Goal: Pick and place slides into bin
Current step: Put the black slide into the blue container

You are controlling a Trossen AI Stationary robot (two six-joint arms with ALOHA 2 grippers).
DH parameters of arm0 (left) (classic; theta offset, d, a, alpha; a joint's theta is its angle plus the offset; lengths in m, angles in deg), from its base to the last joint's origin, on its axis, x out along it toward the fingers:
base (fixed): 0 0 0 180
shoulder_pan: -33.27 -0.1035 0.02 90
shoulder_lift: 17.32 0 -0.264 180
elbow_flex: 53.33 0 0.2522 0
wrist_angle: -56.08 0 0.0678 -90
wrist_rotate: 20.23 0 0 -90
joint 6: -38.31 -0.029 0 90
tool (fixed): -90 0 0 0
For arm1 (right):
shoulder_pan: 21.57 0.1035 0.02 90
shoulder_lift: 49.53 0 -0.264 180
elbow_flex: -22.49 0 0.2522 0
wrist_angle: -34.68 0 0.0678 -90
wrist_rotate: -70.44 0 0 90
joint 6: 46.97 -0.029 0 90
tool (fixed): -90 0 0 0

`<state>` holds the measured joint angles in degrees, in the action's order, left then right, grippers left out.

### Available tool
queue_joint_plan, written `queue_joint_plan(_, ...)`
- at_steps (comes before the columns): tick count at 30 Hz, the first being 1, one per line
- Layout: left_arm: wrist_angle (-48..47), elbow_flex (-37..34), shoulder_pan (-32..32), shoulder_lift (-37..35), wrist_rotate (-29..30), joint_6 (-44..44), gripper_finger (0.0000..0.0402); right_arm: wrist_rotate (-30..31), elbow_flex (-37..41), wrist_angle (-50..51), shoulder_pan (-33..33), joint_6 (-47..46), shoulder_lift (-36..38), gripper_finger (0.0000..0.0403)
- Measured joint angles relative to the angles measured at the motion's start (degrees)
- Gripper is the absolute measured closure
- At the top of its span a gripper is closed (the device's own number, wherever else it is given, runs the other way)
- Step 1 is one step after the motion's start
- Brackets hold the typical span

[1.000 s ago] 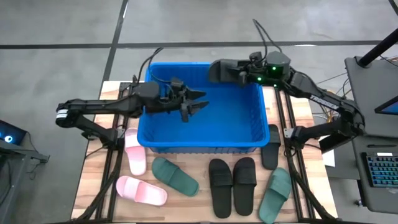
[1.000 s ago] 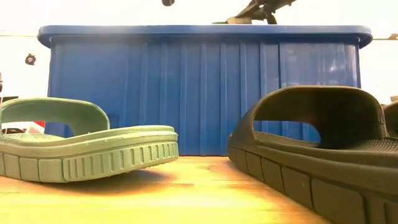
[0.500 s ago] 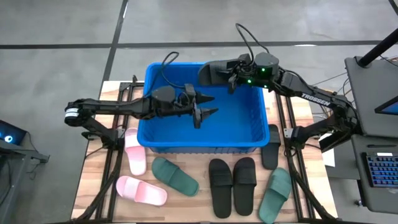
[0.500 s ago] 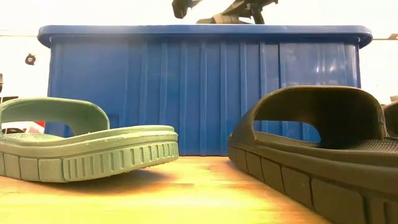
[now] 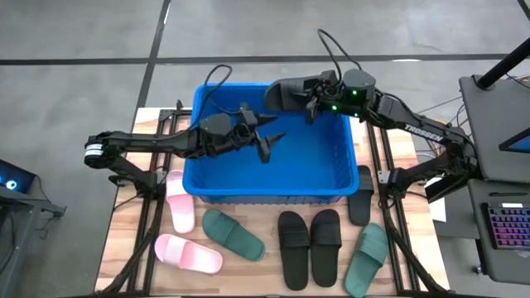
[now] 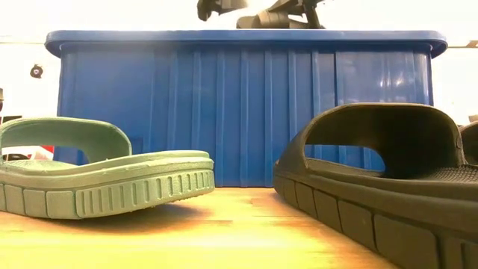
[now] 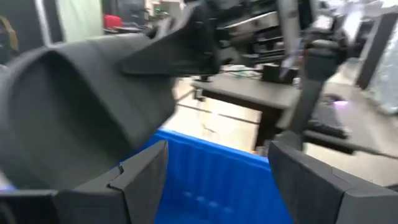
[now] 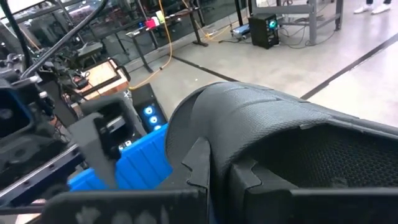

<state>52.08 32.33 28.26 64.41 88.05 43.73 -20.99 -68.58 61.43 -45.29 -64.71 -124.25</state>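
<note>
Taking the bin (image 5: 352, 178) as your landmark and working near to far: you are looking at pink, green and black slides lying on the table in front of its near wall. Over its far rim, the right gripper (image 5: 310, 103) is clenching a black slide (image 5: 286, 93) by its edge; above the bin, the left gripper (image 5: 269, 136) is held level, released and empty. Judge these slides light, rubbery and flexible; the wide strap is offering your firmest hold. The right arm's "TROSSEN" lettering (image 5: 416, 128) is showing.
</note>
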Motion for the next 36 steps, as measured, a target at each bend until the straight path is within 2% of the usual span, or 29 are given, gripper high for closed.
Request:
queue_joint_plan(4,0.3,0.0,-0.2,0.3,2.3,-1.6,0.014,0.0,0.1,-0.1,0.7,0.6,0.0,0.0394)
queue_joint_plan(13,0.3,0.0,-2.2,0.8,3.0,0.4,0.014,0.2,0.1,-3.6,3.4,2.0,-0.7,0.0394)
queue_joint_plan(18,0.3,0.0,-3.6,0.8,-0.5,6.1,0.014,0.4,0.1,-4.8,4.6,2.8,-0.8,0.0394)
queue_joint_plan(22,1.0,0.2,-4.0,0.7,-4.7,6.3,0.014,0.3,0.2,-4.8,5.0,2.8,-0.8,0.0394)
queue_joint_plan(29,4.3,0.3,-4.5,0.7,-5.7,7.0,0.014,0.3,0.3,-5.4,6.3,3.9,-0.7,0.0394)
queue_joint_plan(34,4.7,-0.3,-6.0,0.6,-6.3,13.6,0.014,0.6,0.3,-5.2,7.2,4.4,-0.8,0.0394)
queue_joint_plan(36,4.6,-0.3,-6.1,0.6,-6.3,13.8,0.014,0.5,0.3,-5.2,7.3,4.3,-0.8,0.0394)
